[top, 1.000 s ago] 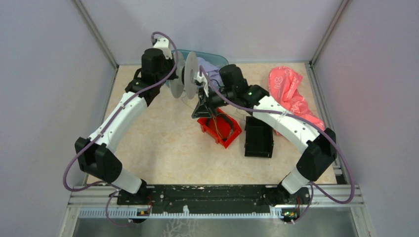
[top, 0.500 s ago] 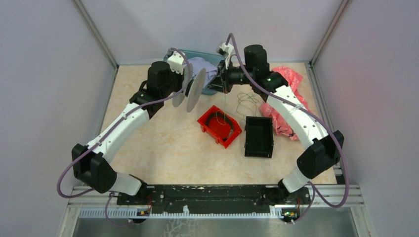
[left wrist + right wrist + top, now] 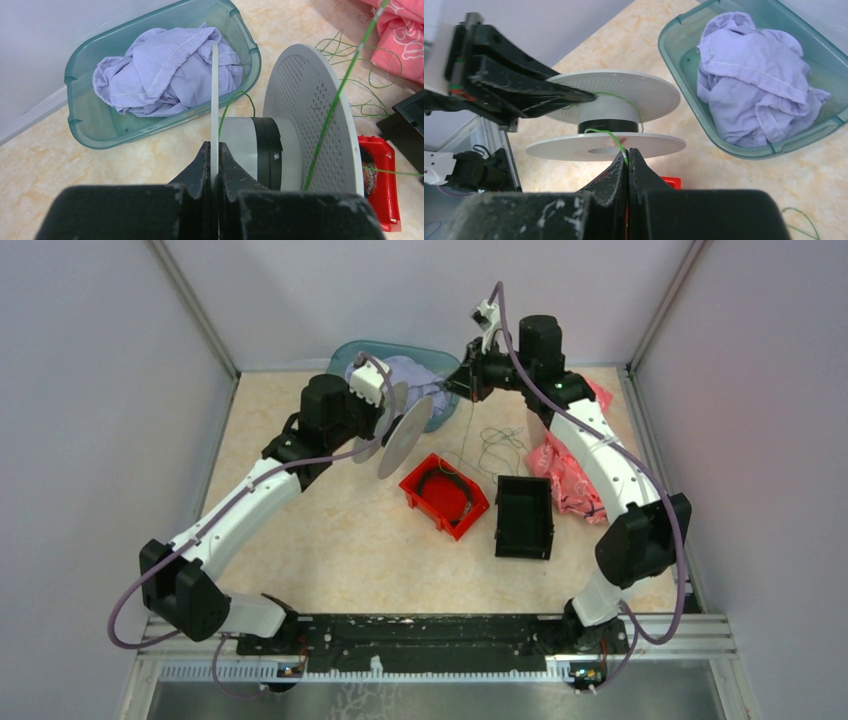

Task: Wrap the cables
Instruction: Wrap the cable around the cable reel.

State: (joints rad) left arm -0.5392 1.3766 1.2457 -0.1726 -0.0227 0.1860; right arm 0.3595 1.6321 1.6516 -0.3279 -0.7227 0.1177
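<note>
A white spool (image 3: 407,430) with two perforated flanges and a black-banded hub hangs above the table's back. My left gripper (image 3: 386,416) is shut on the rim of one flange, whose edge (image 3: 214,100) rises between the jaws. My right gripper (image 3: 453,387) is beside the spool, shut on a thin green wire (image 3: 618,141) that leads to the hub. This wire (image 3: 340,90) crosses the far flange. More of the cables (image 3: 497,446) lie in loose green loops on the table beneath the right gripper.
A teal basket (image 3: 345,352) holding lilac cloth sits at the back, behind the spool. A red bin (image 3: 446,497) with dark and orange wires inside and a black bin (image 3: 524,518) stand mid-table. A pink bag (image 3: 575,455) lies at the right.
My right gripper rose from above the red bin and swung back and to the right, drawing the wire out. My left arm carried the spool rightward and tilted it.
</note>
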